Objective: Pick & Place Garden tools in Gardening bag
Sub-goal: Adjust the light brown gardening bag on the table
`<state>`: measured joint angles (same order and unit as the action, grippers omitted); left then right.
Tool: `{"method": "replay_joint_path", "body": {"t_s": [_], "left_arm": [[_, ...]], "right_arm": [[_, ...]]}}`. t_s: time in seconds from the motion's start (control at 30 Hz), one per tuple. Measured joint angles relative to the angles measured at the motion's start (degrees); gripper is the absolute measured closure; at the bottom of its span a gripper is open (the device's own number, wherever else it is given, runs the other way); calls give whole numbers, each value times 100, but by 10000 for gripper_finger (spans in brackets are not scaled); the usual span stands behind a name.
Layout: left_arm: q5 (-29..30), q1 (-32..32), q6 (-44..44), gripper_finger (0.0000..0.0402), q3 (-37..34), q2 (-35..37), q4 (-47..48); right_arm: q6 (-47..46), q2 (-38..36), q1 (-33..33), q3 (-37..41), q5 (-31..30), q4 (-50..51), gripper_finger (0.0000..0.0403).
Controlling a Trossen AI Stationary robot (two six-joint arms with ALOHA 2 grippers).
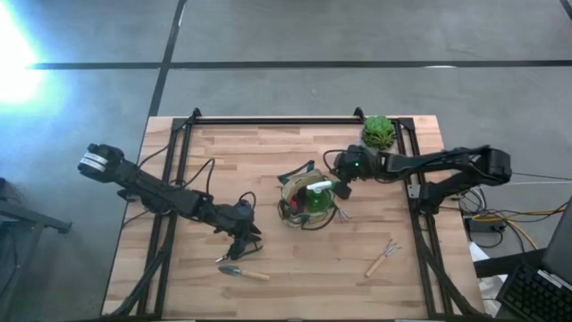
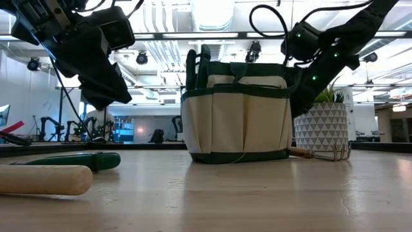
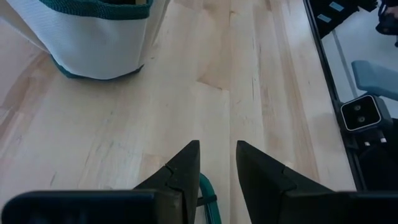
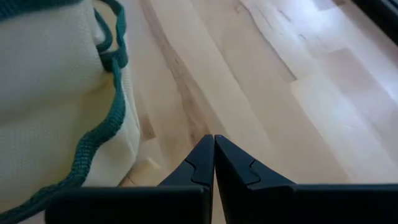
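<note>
The beige gardening bag (image 1: pixel 308 201) with green trim stands upright at mid-table, and a green spray bottle (image 1: pixel 315 199) shows inside it. A trowel (image 1: pixel 243 271) with a green blade and a wooden handle lies flat near the front edge. My left gripper (image 3: pixel 217 152) hangs part open behind it, over green-handled pruners, with a green handle and table showing between the fingertips. One fork (image 1: pixel 382 259) lies at the front right. Another (image 2: pixel 318 153) lies by the bag's base. My right gripper (image 4: pixel 214 146) is shut and empty beside the bag's right side (image 4: pixel 43 93), over bare table.
A green plant in a white patterned pot (image 1: pixel 379 132) stands at the far right corner, behind my right arm. Black rails (image 1: pixel 268 121) run along the table's far and side edges. Bare wood lies between the bag and the front-right fork.
</note>
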<state>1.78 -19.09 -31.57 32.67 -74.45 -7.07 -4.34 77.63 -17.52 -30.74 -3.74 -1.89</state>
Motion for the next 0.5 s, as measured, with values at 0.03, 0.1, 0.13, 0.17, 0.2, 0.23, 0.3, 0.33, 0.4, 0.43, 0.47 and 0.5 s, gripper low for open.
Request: {"method": "replay_joint_path", "body": {"t_s": [0.03, 0.1, 0.13, 0.17, 0.2, 0.23, 0.3, 0.33, 0.4, 0.43, 0.47, 0.5], "left_arm": [[-2, 0, 0, 296, -1, 0, 2], [-2, 0, -1, 296, 0, -1, 2], [-4, 0, -2, 296, -2, -1, 2], [-4, 0, -2, 296, -2, -1, 0], [-4, 0, -2, 296, -2, -1, 2], [-4, 0, -4, 296, -4, -1, 2], [-4, 0, -4, 296, -7, -1, 2], [-4, 0, -6, 296, -8, -1, 2], [-5, 0, -7, 296, -9, -1, 2], [-4, 0, -9, 296, -9, -1, 2], [-4, -2, -11, 296, -9, -1, 2], [-4, 0, -13, 296, -9, -1, 2]], "right_arm": [[-2, 48, 18, 0, 48, -26, 395], [-47, 108, 72, 2, 106, -58, 395], [-94, 127, 112, 2, 108, -69, 395], [-127, 134, 153, 2, 110, -74, 395], [-147, 135, 198, 2, 114, -58, 395], [-151, 135, 256, 2, 118, -46, 395], [-177, 104, 373, 2, 120, -43, 395], [-206, 84, 429, 2, 122, -44, 395], [-301, 66, 533, 2, 122, -41, 395], [-344, 63, 577, 2, 122, -24, 395], [-400, 63, 624, 2, 121, -19, 395], [-466, 63, 677, 2, 118, -20, 395]]}}
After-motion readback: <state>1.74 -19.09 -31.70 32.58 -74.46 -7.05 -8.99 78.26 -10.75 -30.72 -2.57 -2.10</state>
